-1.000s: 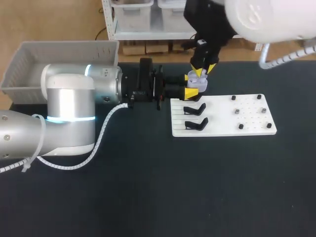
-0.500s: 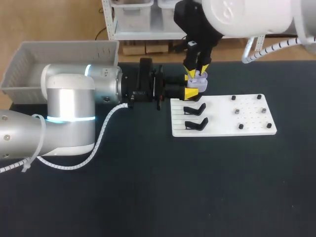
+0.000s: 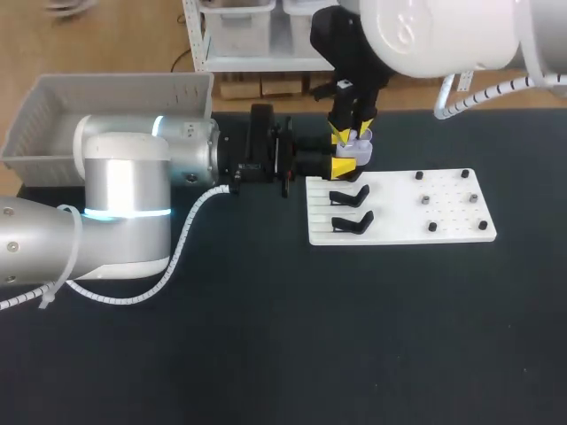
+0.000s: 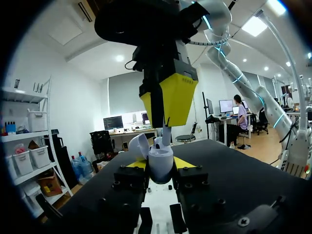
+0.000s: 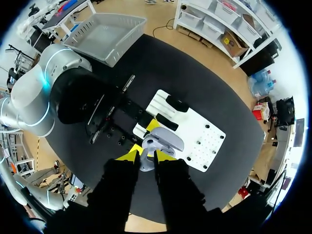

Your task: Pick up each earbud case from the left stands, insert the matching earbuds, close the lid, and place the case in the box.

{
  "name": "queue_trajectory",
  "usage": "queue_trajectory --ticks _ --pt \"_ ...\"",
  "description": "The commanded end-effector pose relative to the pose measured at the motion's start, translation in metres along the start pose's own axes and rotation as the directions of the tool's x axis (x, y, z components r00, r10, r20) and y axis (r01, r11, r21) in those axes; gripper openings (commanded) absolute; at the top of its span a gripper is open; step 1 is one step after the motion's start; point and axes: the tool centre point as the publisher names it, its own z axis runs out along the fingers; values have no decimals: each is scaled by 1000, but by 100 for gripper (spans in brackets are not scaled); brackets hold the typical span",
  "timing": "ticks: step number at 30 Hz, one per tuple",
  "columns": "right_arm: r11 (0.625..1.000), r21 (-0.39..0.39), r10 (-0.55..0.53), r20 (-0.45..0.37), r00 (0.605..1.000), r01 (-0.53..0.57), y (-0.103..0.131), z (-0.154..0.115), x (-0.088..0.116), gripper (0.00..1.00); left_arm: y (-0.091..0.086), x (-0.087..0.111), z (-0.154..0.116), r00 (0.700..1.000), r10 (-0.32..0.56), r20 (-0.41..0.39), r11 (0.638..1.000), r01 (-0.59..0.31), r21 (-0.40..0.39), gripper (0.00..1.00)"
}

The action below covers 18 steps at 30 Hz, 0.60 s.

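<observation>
Shifted left and slightly lower in the head view since a second ago: right gripper (image 4: 165,114), now straight above the earbud case (image 4: 158,158) rather than up and to its right. Everything else unchanged.

At upper left, grey box (image 3: 115,81), well apart from the work. Reaching in from the left, left gripper (image 4: 161,168), clamped on the case from two sides and holding it off the table at upper centre, lid (image 4: 138,146) hinged open, mouth facing up. Directly over it, right gripper pinched on an earbud (image 4: 166,135), stem pointing down into the case.

Likely next: a short straight push down, no sideways travel.

Right of centre, white board (image 3: 443,226) with two black stands (image 3: 348,195) at its left end.
</observation>
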Motion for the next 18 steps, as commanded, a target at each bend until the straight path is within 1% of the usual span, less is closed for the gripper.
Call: queue_trajectory --ticks 1,18 --pt "1000 0 0 -7 1000 0 0 1 -2 0 -2 0 0 1000 3 1 1000 -3 -6 0" --pt "1000 -3 20 -2 1000 -20 -5 5 -5 0 -2 0 0 1000 3 1 1000 -3 -6 0"
